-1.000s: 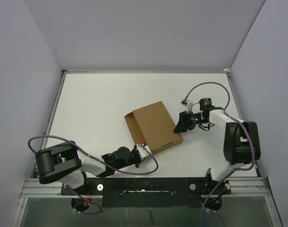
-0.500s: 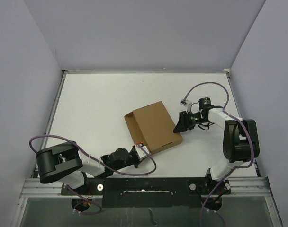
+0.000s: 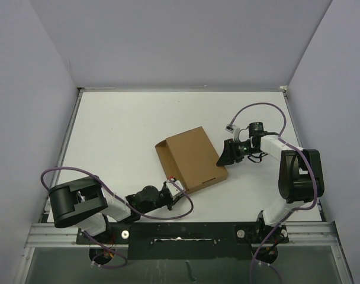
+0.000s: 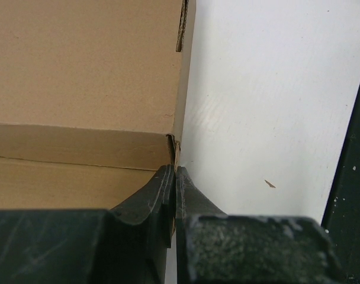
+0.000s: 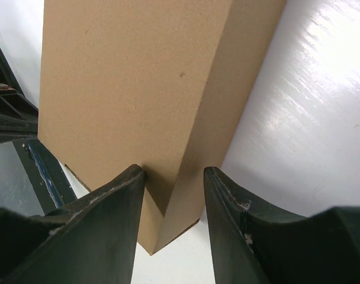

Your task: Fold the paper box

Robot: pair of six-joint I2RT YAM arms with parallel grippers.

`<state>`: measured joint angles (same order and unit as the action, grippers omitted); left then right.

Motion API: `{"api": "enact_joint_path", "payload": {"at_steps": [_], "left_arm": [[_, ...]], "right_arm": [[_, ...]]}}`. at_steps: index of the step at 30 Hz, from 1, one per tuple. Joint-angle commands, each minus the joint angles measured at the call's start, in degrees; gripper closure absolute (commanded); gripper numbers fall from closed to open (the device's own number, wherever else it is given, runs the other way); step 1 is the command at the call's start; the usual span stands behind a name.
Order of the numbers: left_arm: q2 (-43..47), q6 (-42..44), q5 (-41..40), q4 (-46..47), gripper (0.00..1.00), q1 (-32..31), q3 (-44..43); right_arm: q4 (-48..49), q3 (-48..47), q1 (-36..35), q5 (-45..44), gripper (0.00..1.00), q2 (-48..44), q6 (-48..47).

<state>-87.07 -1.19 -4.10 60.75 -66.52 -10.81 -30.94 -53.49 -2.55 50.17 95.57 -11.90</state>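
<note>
Logged paper box (image 3: 192,160) lying flat mid-table, lid down. Read left gripper (image 4: 174,171) as clenched on thin cardboard, tips at the near corner, probably to brace against sliding. Noted right gripper (image 5: 174,173) with jaws apart astride the opposite edge, clamped on it; likely there to press or tuck. Recorded matte white table (image 3: 121,130), 3 lilac walls (image 3: 168,41).

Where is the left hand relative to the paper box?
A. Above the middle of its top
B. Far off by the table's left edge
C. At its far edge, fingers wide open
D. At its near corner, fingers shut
D: the left hand has its fingers pressed together right at the near corner of the paper box, seen in both the top and left wrist views.
</note>
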Motion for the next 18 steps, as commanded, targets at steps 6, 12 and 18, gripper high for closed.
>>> {"api": "enact_joint_path", "payload": {"at_steps": [6, 12, 18], "left_arm": [[-0.75, -2.21, -1.48, 3.63, 1.00, 1.02, 0.92], [0.00, -2.15, -1.19, 3.61, 1.00, 1.61, 1.04], [0.64, -2.52, -1.24, 3.23, 1.00, 2.00, 1.05]], "right_arm": [[0.97, -1.52, 0.46, -6.75, 0.57, 2.16, -2.07], [0.99, -1.53, 0.49, -6.67, 0.57, 2.25, -2.17], [0.99, -1.52, 0.45, -6.84, 0.57, 2.25, -2.16]]}}
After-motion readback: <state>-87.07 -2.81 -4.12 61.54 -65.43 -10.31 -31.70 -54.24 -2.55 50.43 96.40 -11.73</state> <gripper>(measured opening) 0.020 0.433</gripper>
